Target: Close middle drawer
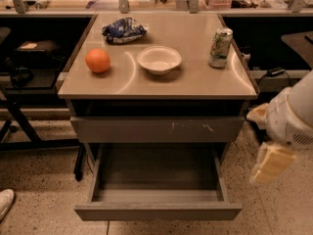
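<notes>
The middle drawer (157, 211) sticks out, needing a push. The gripper (270, 164) hangs beside it, not touching; it's mostly open; whether it's moving, I can't tell.

Warm, dim overhead light casts a yellow-brown tint and pale curved glare streaks on the tabletop (195, 80). The inside of the middle drawer (156, 180) lies in soft shadow, while the gripper (270, 163), low at the near right, shows bright cream.

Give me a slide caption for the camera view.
Middle drawer stands open; gripper hangs off the cabinet's right side.
</notes>
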{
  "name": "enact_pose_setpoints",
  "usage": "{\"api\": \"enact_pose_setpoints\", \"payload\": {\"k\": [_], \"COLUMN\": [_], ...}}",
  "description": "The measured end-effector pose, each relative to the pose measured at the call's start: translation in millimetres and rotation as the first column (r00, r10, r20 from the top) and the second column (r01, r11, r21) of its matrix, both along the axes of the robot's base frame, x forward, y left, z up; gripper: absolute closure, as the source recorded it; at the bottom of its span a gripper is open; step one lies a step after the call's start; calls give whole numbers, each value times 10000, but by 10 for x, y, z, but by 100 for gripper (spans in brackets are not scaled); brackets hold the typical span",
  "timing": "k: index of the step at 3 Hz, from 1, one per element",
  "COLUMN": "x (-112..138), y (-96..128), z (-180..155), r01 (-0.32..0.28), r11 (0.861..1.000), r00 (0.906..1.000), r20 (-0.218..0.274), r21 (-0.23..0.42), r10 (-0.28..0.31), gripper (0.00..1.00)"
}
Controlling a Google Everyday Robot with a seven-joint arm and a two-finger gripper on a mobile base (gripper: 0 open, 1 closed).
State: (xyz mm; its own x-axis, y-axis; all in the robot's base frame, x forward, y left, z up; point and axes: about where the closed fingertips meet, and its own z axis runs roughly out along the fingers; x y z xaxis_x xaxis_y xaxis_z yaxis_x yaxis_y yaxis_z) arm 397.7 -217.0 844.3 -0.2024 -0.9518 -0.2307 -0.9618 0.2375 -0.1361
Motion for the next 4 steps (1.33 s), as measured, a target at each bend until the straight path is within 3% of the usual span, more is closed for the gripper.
{"api": "enact_pose_setpoints", "payload": {"k": [2, 3, 4], "x": [-374, -379, -378], "y": [-53, -52, -51], "z": [-1258, -1308, -1290], "r01": [174, 209, 199], "r11": [9979, 9979, 9979], "r00": [9994, 9995, 9995], "r20": [-297, -238, -237], "r21": [630, 618, 610], "r10": [-156, -194, -185], "gripper": [64, 88, 100]}}
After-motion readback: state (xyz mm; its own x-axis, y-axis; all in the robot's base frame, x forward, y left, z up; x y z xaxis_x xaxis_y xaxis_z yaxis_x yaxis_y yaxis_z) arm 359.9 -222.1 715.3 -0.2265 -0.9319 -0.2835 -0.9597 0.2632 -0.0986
